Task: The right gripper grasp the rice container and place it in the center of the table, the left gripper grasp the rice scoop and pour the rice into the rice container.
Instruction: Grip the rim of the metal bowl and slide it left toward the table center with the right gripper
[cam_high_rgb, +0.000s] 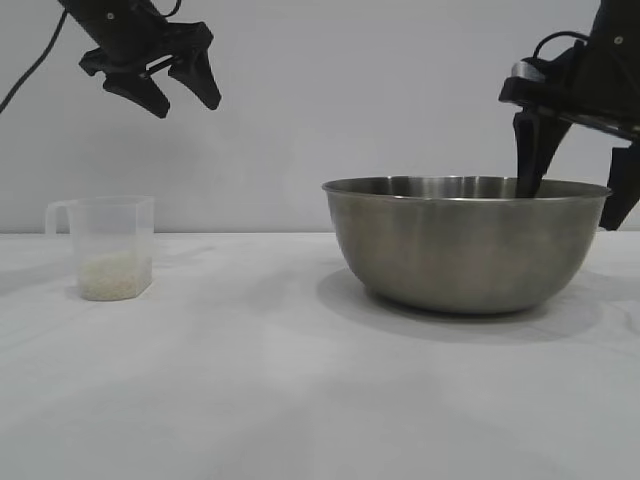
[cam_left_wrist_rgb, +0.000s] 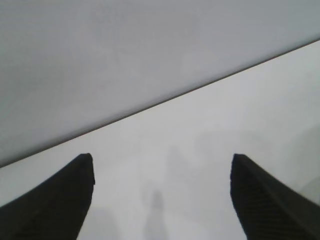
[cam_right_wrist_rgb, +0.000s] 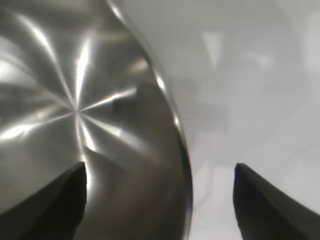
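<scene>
The rice container, a large steel bowl, stands on the white table at the right. My right gripper is open and straddles the bowl's right rim, with one finger inside and the other outside. In the right wrist view the rim of the rice container runs between the two spread fingers of the right gripper. The rice scoop, a translucent cup with rice in its bottom, stands at the left. My left gripper hangs open high above it, holding nothing, and the left gripper looks down on bare table.
A plain pale wall stands behind the table. A stretch of bare tabletop lies between the cup and the bowl.
</scene>
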